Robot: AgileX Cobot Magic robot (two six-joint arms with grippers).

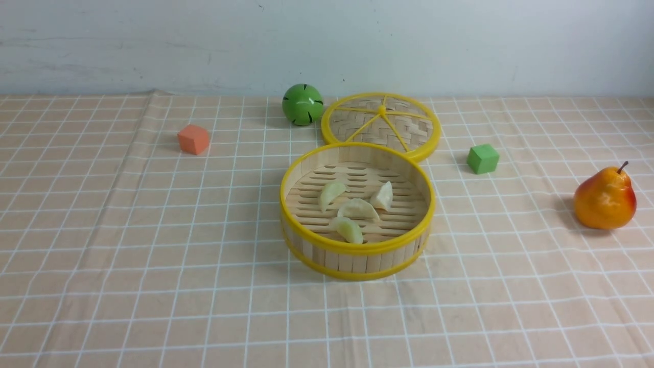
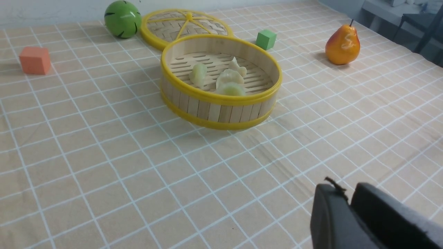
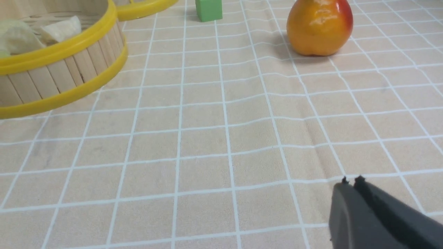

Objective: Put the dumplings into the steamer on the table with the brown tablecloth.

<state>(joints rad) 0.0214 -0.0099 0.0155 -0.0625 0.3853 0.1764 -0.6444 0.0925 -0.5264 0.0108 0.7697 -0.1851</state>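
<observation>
The steamer [image 1: 357, 250], a round bamboo basket with yellow rims, stands mid-table on the brown tablecloth [image 1: 153, 255]. Several pale dumplings [image 1: 357, 208] lie on its slotted floor, bunched near the middle. Neither arm shows in the front view. In the left wrist view my left gripper [image 2: 346, 188] hovers over bare cloth, well short of the steamer [image 2: 221, 98], its black fingers nearly together with nothing between them. In the right wrist view my right gripper [image 3: 352, 181] is shut and empty above the cloth. The steamer [image 3: 59, 52] lies far off to one side of it.
The flat woven lid [image 1: 380, 125] lies behind the steamer, touching it. A green ball [image 1: 302, 104] sits beside the lid. An orange cube [image 1: 193, 139] is at back left, a green cube [image 1: 482, 158] at right, and a pear [image 1: 605, 198] far right.
</observation>
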